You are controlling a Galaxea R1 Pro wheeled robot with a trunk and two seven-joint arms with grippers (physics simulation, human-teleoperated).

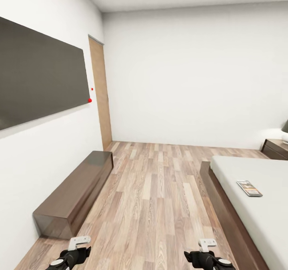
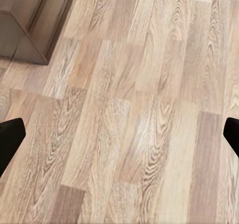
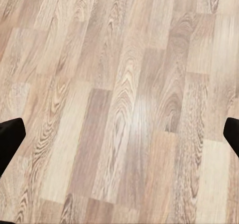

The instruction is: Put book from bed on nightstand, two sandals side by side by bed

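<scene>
On the light grey mattress of the bed (image 1: 260,206), at the right of the head view, lies the book (image 1: 249,188), flat, cover up, near the mattress's inner edge and well apart from both grippers. The bed's dark brown frame runs along the mattress beside the wood-plank floor (image 1: 160,190). Beyond the bed's far end, against the back wall, stands the nightstand (image 1: 276,148), bearing the base and shade of a lamp (image 1: 285,131) cut by the picture's edge.

The right gripper (image 1: 208,258) hangs low at the bottom of the head view, over the floor, beside the bed frame and short of the book; the left gripper (image 1: 72,257) hangs at the bottom left, near the end of a long low cabinet (image 1: 76,192) that stands along the left wall. Above the cabinet a dark flat screen (image 1: 40,78) is mounted on the wall, and a wooden door (image 1: 101,94) stands past it.

In the left wrist view the gripper (image 2: 119,139) has its black fingertips (image 2: 10,139) at opposite edges, spread wide over bare floor with a corner of the cabinet (image 2: 25,20) nearby. In the right wrist view the gripper (image 3: 119,139) likewise shows fingertips (image 3: 10,139) set wide apart over floor planks, holding nothing.
</scene>
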